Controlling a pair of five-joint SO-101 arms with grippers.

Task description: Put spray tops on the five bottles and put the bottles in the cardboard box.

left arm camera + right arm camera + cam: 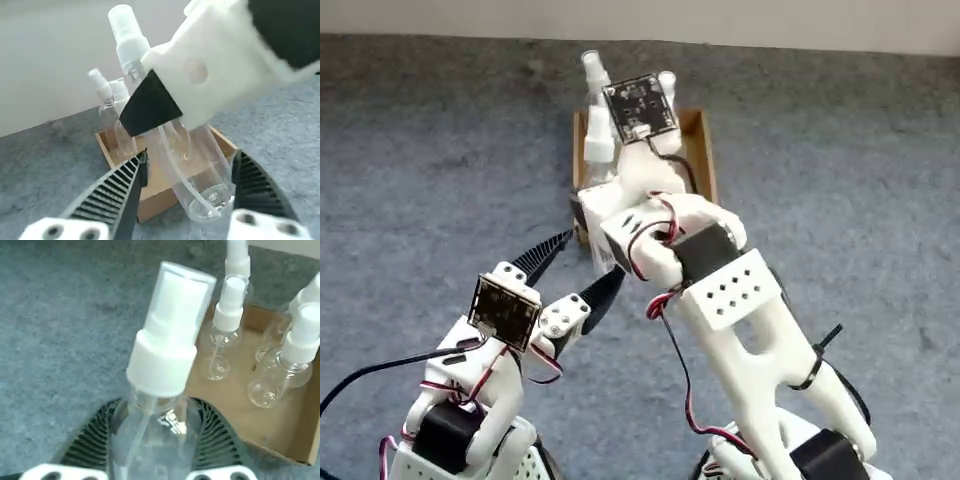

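Clamping a capped bottle (160,370), right fingers (90,440) hang near the box (240,415) (left fingers (120,195) wide).

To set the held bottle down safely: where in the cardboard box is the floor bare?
Bare floor in the cardboard box: the end toward the arms, between its near wall and the standing bottles. Its far end is crowded. The carpet beside it is free.

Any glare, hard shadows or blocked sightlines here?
High view: even light, no hard shadows; the right arm hides most of the brown cardboard box. Left wrist view: small glints on the clear plastic spray bottle. Right wrist view: bright glints on the held bottle, just below its cap.
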